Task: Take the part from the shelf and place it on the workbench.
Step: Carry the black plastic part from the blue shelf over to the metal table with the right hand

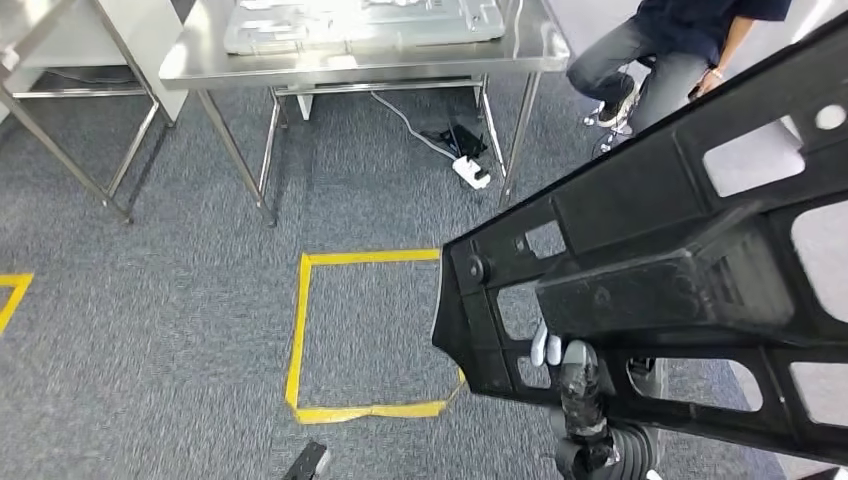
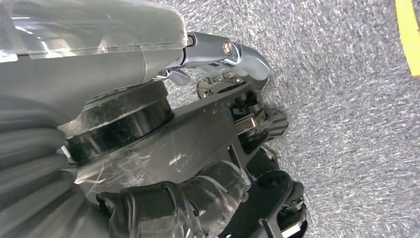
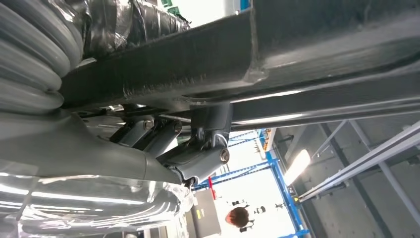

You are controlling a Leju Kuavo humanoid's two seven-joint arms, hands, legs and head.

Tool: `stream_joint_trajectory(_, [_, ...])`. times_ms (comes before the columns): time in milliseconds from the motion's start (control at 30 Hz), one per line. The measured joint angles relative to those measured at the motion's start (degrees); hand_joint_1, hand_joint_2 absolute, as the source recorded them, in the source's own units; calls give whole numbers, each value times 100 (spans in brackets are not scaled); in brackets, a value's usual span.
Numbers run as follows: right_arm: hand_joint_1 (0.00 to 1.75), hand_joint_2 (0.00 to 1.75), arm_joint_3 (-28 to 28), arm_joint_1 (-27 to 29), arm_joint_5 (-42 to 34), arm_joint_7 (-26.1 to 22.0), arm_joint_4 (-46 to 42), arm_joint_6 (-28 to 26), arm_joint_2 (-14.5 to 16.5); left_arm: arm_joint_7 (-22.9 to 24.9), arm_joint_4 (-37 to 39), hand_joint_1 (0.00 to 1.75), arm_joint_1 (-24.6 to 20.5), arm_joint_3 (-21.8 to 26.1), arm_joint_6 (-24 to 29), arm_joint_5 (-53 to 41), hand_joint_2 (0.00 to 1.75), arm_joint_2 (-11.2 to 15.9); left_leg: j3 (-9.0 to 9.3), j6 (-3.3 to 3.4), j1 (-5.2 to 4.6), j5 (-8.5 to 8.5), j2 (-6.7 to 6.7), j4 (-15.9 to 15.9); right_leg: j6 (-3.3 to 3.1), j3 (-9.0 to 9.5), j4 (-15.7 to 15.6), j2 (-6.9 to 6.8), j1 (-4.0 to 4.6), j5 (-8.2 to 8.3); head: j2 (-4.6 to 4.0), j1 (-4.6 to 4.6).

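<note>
A large black plastic frame part (image 1: pixel 650 280) with several cut-outs fills the right side of the head view, tilted up over the carpet. My right hand (image 1: pixel 572 385) grips its lower edge from beneath. In the right wrist view that hand (image 3: pixel 163 144) presses against a dark bar of the part (image 3: pixel 297 44). The steel workbench (image 1: pixel 350 62) stands ahead at the top of the head view, with a grey moulded panel (image 1: pixel 360 25) lying on it. My left hand (image 2: pixel 213 124) hangs over the carpet, its thumb stretched out and nothing in it.
A yellow tape square (image 1: pixel 300 330) marks the carpet between me and the workbench. A white power strip (image 1: pixel 470 170) and cables lie under the bench. A person (image 1: pixel 670 50) sits at the bench's right end. Another steel frame (image 1: pixel 60 150) stands at the far left.
</note>
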Motion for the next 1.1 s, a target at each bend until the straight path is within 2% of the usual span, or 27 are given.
stream_joint_trajectory(67, [175,175,0,-2,-20,-3,1,7,1,-4,0,0,5,-2,18,-2,175,-2,-36,-60,5,-76,27,106,-56,37,-45,-17,-26,12,0,-13])
stream_joint_trajectory(100, [175,175,0,-3,-23,-5,1,8,1,-7,0,0,1,-3,22,-3,175,-3,-125,-93,10,-188,51,303,-80,60,-67,-33,-45,15,0,-24])
stream_joint_trajectory(200, [175,175,-1,-4,-40,-11,7,7,1,1,0,0,-1,-4,25,-18,175,-10,-672,-178,62,-618,109,1341,-115,84,-69,-80,-58,-5,0,-45])
stream_joint_trajectory(233, [175,175,-1,-3,-50,-12,12,6,1,12,0,0,6,-6,25,-32,175,-13,-809,-193,74,-647,120,1561,-119,85,-62,-88,-58,-15,0,-45])
stream_joint_trajectory(267, [175,175,-2,-3,-60,-13,17,5,1,25,0,0,12,-8,25,-47,175,-16,-849,-199,81,-574,129,1584,-119,89,-53,-92,-58,-25,0,-46])
stream_joint_trajectory(300, [175,175,-2,-3,-70,-15,21,4,1,35,0,0,17,-10,25,-63,175,-19,-772,-194,85,-405,138,1381,-113,98,-45,-93,-60,-38,0,-46])
stream_joint_trajectory(367, [175,175,-13,2,-114,-29,21,-5,1,40,0,0,12,-12,25,-91,175,-19,-401,-159,81,-31,162,604,-86,128,-34,-92,-54,-67,0,-46])
stream_joint_trajectory(400, [175,175,-26,6,-147,-45,21,-13,-1,38,0,0,5,-12,25,-101,175,-19,-241,-133,68,72,170,283,-61,138,-32,-92,-45,-80,0,-44])
stream_joint_trajectory(433, [175,175,-43,11,-184,-64,20,-19,-2,35,0,0,-1,-13,25,-105,175,-19,-148,-108,54,104,175,95,-32,143,-34,-93,-37,-89,0,-42])
stream_joint_trajectory(533, [175,175,-108,26,-272,-101,20,-23,-8,27,0,0,6,-15,22,-106,175,-17,-112,-32,45,98,161,4,64,148,-52,-95,-29,-105,0,-38])
stream_joint_trajectory(600, [175,175,-148,35,-298,-105,19,-22,-15,25,0,0,8,-16,22,-106,175,-12,-84,33,67,125,157,-48,115,68,144,-85,-36,-246,0,-30])
stream_joint_trajectory(633, [175,175,-163,39,-305,-106,19,-22,-20,24,0,0,5,-17,21,-106,175,-10,-73,63,72,134,158,-66,131,-55,414,-78,-41,-400,0,-23])
stream_joint_trajectory(700, [175,175,-189,57,-319,-107,21,-21,-34,24,0,0,1,-21,14,-105,175,-9,-74,104,56,125,155,-65,152,-424,1176,-72,-39,-748,0,-11])
stream_joint_trajectory(733, [175,175,-202,67,-327,-107,25,-19,-42,25,0,0,6,-23,10,-105,175,-9,-74,111,50,119,154,-60,158,-574,1460,-71,-40,-826,0,-10])
stream_joint_trajectory(767, [175,175,-216,76,-337,-106,28,-17,-50,25,0,0,11,-25,8,-104,175,-9,-71,114,46,111,149,-53,160,-635,1548,-71,-40,-792,0,-10])
stream_joint_trajectory(800, [175,175,-230,80,-345,-105,31,-14,-55,26,0,0,15,-25,7,-103,175,-9,-66,111,45,100,141,-40,157,-578,1395,-71,-42,-644,0,-9])
stream_joint_trajectory(867, [175,175,-250,79,-359,-105,33,-9,-62,26,0,0,13,-25,7,-101,175,-9,-58,91,45,66,123,-1,132,-245,656,-63,-44,-253,0,-8])
stream_joint_trajectory(900, [175,175,-257,79,-362,-104,33,-5,-63,26,0,0,9,-26,7,-98,175,-10,-66,70,35,44,113,30,112,-91,323,-55,-37,-133,0,-11])
stream_joint_trajectory(933, [175,175,-262,80,-364,-104,33,-3,-66,26,0,0,6,-26,7,-96,175,-10,-79,48,26,29,106,53,89,2,116,-48,-28,-79,0,-14])
stream_joint_trajectory(967, [175,175,-268,82,-366,-104,33,-1,-67,26,0,0,5,-27,7,-93,175,-10,-93,26,21,22,102,64,66,30,43,-42,-17,-88,0,-16])
stream_joint_trajectory(1033, [175,175,-275,83,-368,-103,33,1,-69,26,0,0,5,-27,7,-91,175,-9,-103,-31,20,17,100,65,10,35,15,-45,-17,-68,0,-18])
stream_joint_trajectory(1100, [175,175,-278,80,-369,-103,33,2,-69,25,0,0,2,-27,5,-91,175,-7,-163,-99,31,-90,113,221,-51,70,-28,-59,-41,-53,0,-23])
